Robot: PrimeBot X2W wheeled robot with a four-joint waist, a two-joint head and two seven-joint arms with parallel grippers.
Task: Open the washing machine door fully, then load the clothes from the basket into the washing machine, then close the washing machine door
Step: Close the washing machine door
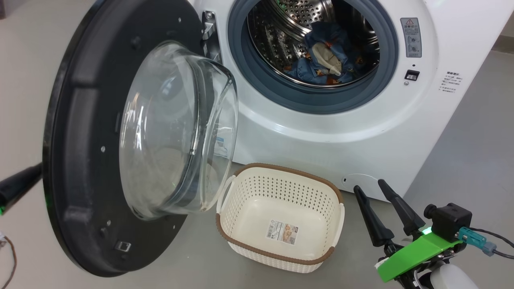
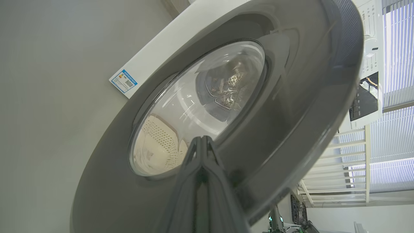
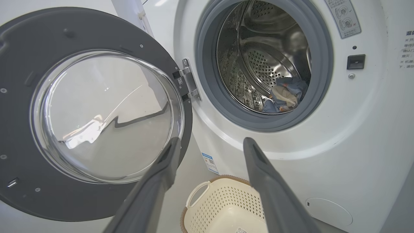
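Saw one washing machine door [image 1: 80,140] standing wide open on its hinge: a round, smooth black disc with one bulging clear glass bowl [image 1: 176,132] at its centre. Saw beside it one boxy white washing machine [image 1: 321,136], a grey rubber gasket [image 1: 321,100] ringing a perforated steel drum [image 1: 273,40]. Found the clothes [image 1: 325,56] low inside that drum: crumpled blue fabric with orange-brown prints and one cream-white piece on top. Counted one basket [image 1: 277,188] on the floor below the opening: rounded-rectangular cream plastic, perforated walls, brown woven-look rim, two handles, one label [image 1: 283,232] on its bottom. Noted the left gripper [image 2: 202,142], two dark fingers pressed together, tips at the door's outer face; could not tell contact. Noted the right gripper [image 1: 368,184] just beside the basket's right end, two tapered fingers spread wide, holding nothing.
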